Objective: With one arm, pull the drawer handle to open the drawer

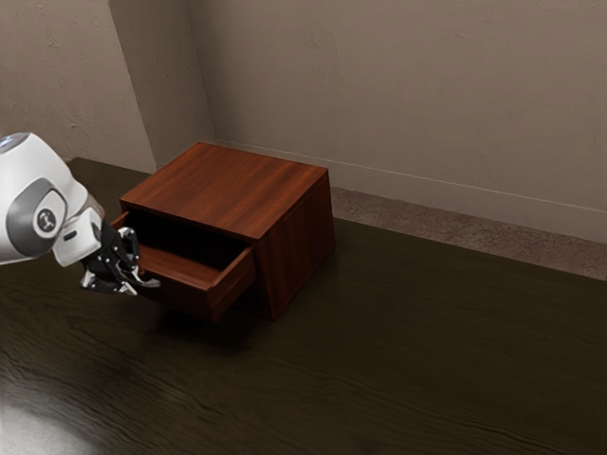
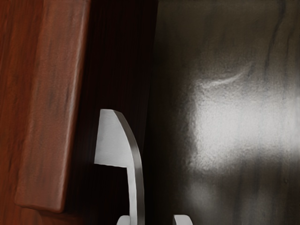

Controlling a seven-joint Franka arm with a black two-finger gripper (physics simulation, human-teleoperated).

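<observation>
I see the drawer (image 1: 197,272) pulled partway out of the brown cabinet (image 1: 237,185), on the dark table (image 1: 427,360), my fingers (image 2: 182,220) at its front, spread apart, shiny handle (image 2: 114,140) between them

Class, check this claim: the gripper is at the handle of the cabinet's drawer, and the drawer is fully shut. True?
Wrong: the drawer is pulled partly out of the cabinet, as the exterior view shows. The gripper is at its handle.
</observation>
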